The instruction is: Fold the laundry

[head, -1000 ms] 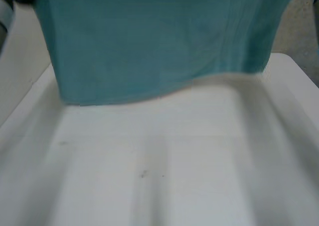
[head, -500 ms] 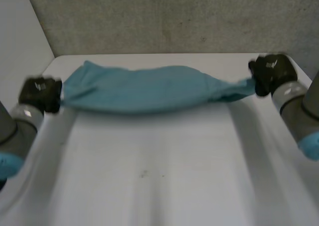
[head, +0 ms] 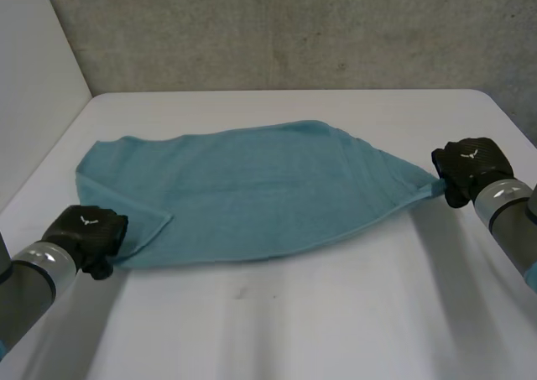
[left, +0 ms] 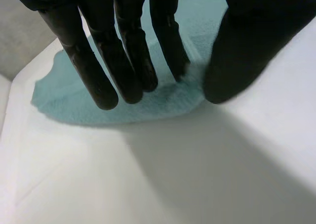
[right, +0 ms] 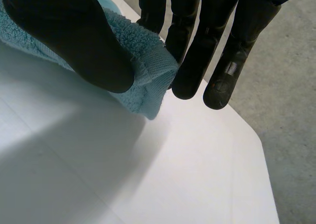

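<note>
One teal towel [head: 252, 191] lies spread across the middle of the white table [head: 294, 321], its long side running from one hand to the other. It lies mostly flat, with shallow wrinkles. Its far edge bulges toward the grey wall [head: 294, 28], and its right end narrows to a point.

At the near left corner of the towel, the left hand [head: 84, 229] sits low on the table, and a small flap of cloth is turned over just beside it. In the left wrist view, this hand [left: 128, 41] reaches down with straight fingers [left: 101, 80] whose tips rest on the towel [left: 69, 103]. The thumb presses at the cloth's edge, and the corner lies loose between thumb and fingers.

At the opposite end, the right hand [head: 470, 166] holds the narrowed right corner, which is drawn out toward it along the table. In the right wrist view, this hand [right: 74, 31] has its thumb clamped over a bunched, hemmed corner of the towel [right: 145, 73]. The straight fingers [right: 190, 61] back the cloth from the other side, so the corner is gripped between them. That corner hangs just above the bare tabletop [right: 148, 184].

The two hands are well apart, with the full length of the towel between them. The left hand is nearer the front edge of the table than the right.
</note>
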### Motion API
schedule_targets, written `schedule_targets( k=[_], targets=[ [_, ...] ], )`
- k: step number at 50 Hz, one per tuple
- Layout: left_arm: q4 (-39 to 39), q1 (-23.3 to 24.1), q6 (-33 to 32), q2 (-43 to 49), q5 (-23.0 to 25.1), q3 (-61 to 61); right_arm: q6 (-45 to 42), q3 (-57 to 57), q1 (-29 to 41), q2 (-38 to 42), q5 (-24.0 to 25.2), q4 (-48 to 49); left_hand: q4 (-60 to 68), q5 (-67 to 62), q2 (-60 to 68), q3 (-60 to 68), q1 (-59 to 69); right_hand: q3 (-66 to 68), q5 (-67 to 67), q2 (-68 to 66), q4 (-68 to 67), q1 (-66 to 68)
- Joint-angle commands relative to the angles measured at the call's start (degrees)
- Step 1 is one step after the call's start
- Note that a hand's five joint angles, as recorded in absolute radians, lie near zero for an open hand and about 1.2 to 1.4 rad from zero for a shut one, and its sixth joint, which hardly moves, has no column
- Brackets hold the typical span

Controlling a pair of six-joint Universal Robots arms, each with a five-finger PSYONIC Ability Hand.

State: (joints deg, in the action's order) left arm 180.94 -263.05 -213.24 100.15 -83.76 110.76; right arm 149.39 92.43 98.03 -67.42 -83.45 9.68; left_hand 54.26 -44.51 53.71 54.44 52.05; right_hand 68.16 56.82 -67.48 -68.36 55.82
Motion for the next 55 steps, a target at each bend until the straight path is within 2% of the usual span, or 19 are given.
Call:
schedule_targets(
  k=[1, 4, 7, 13, 16, 27, 33, 45, 55],
  targets=[
    [2.3, 2.7, -14.9, 0.7, 0.2, -4.5, -0.7, -0.4, -0.6, 0.6, 0.0, 0.2, -31.9, 32.2, -31.4, -32.1, -29.7, 11.8, 13.2, -12.5, -11.6, 24.2],
    [5.0, 2.9, -18.9, 1.7, 0.8, -6.8, -0.8, -0.2, -0.6, 0.6, 0.0, 0.2, -38.6, 38.9, -38.1, -38.8, -36.4, 11.8, 13.2, -12.5, -11.6, 24.2],
    [9.2, 2.3, -24.6, 7.1, 4.4, -12.5, -1.0, 0.2, -0.5, 0.8, 0.0, 0.3, -40.3, 40.6, -39.8, -40.5, -38.1, 11.8, 13.2, -12.5, -11.6, 24.2],
    [8.2, 2.2, -27.2, 12.4, 10.0, -17.8, -1.0, 0.5, -0.3, 0.9, 0.0, 0.2, -39.5, 39.8, -39.0, -39.7, -37.3, 11.8, 13.2, -12.5, -11.6, 24.2],
    [3.9, 2.1, -27.4, 17.7, 13.4, -22.7, -1.0, 0.6, -0.2, 1.0, 0.1, 0.2, -36.5, 36.7, -35.9, -36.7, -34.3, 11.8, 13.2, -12.5, -11.6, 24.2],
    [-12.4, 2.0, -27.0, 28.1, 16.2, -34.1, -1.1, 0.7, 0.0, 2.3, 0.2, 0.2, -31.4, 31.7, -30.9, -31.6, -29.2, 11.8, 13.2, -12.5, -11.6, 24.2],
    [-12.7, 1.9, -26.9, 29.1, 16.4, -35.4, -1.7, 1.0, 0.1, 3.0, 0.2, 0.2, -29.1, 29.3, -28.5, -29.3, -26.9, 11.8, 13.2, -12.5, -11.6, 24.2],
    [-12.7, 1.6, -26.8, 29.3, 15.7, -35.6, -3.4, 1.1, -0.1, 3.0, 0.1, 0.2, -16.0, 16.2, -15.4, -16.2, -13.8, 11.8, 13.2, -12.5, -11.6, 24.2],
    [-12.9, 1.0, -27.0, 29.0, 15.5, -35.2, -3.5, 1.3, 0.0, 3.0, 0.1, 0.2, -15.8, 16.0, -15.2, -16.0, -13.6, 11.8, 13.2, -12.5, -11.6, 24.2]
  ],
)
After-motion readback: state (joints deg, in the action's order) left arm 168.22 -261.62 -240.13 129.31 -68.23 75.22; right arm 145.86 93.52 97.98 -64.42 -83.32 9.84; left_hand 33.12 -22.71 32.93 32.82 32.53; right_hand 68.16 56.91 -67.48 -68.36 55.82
